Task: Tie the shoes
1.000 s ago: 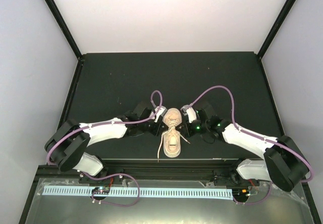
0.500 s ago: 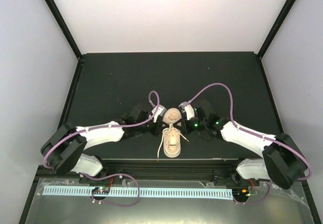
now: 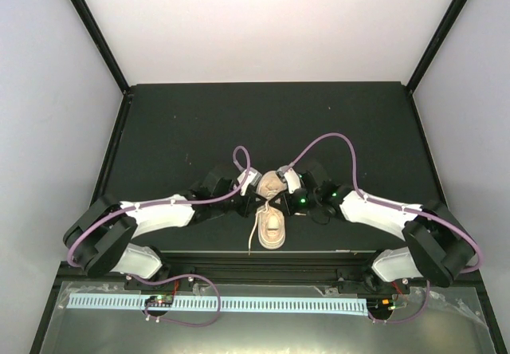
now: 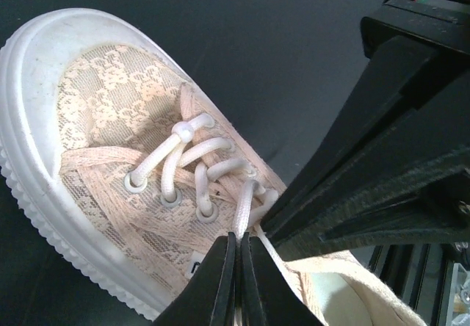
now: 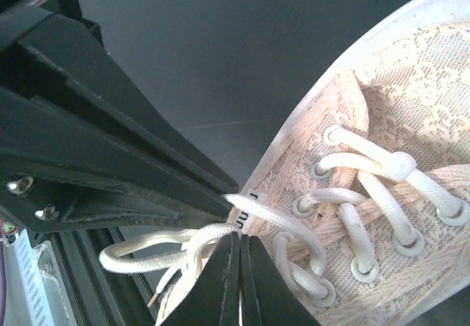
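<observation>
Left gripper (image 4: pixel 236 247) and right gripper (image 5: pixel 239 247) are each pinching one cream lace strand (image 4: pixel 241 203) of the single pink-beige sneaker (image 3: pixel 273 228).

White arm shells (image 3: pixel 159 210), black joints (image 3: pixel 434 250), purple cables (image 3: pixel 335 140); left claw (image 4: pixel 236 238) and right claw (image 5: pixel 240 238) are matte black.

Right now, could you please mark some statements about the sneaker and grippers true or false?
1. The left gripper is shut on a lace. True.
2. The sneaker lies on its side. False: it stands sole down.
3. The right gripper is open, clear of the shoe. False: it is shut on a lace.
4. The laces are tied in a bow. False: a loose end trails, no bow shows.
5. Laces run through the eyelets. True.
</observation>
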### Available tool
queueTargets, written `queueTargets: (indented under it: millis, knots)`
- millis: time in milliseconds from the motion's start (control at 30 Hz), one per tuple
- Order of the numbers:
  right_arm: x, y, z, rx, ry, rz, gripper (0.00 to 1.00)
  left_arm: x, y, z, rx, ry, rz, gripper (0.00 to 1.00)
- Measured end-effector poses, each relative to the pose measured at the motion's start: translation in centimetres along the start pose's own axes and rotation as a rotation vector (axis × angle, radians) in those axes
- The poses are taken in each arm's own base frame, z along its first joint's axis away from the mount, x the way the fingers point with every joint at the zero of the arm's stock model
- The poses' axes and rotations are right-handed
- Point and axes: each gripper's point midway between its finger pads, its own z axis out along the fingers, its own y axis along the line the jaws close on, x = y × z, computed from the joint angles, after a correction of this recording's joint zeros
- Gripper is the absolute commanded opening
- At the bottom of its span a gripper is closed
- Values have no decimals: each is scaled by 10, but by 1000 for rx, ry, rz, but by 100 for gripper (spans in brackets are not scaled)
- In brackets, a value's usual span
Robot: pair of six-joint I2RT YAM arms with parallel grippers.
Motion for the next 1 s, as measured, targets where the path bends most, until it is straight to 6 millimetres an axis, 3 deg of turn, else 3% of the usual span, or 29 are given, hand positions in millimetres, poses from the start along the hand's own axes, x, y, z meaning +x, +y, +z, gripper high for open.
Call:
queueTargets:
  millis: [467,667,767,1000]
  knots:
    - [1,-7,5,27,1,15,2,-5,-15,-9,41,-61,61,1]
    - [1,-7,5,28,-1,22,2,5,-22,-8,78,-40,87,2]
    - [2,-8,6,28,0,22,2,9,-24,-8,89,-28,98,8]
    - [3,-8,6,31,-2,21,2,5,-23,-17,54,-43,112,32]
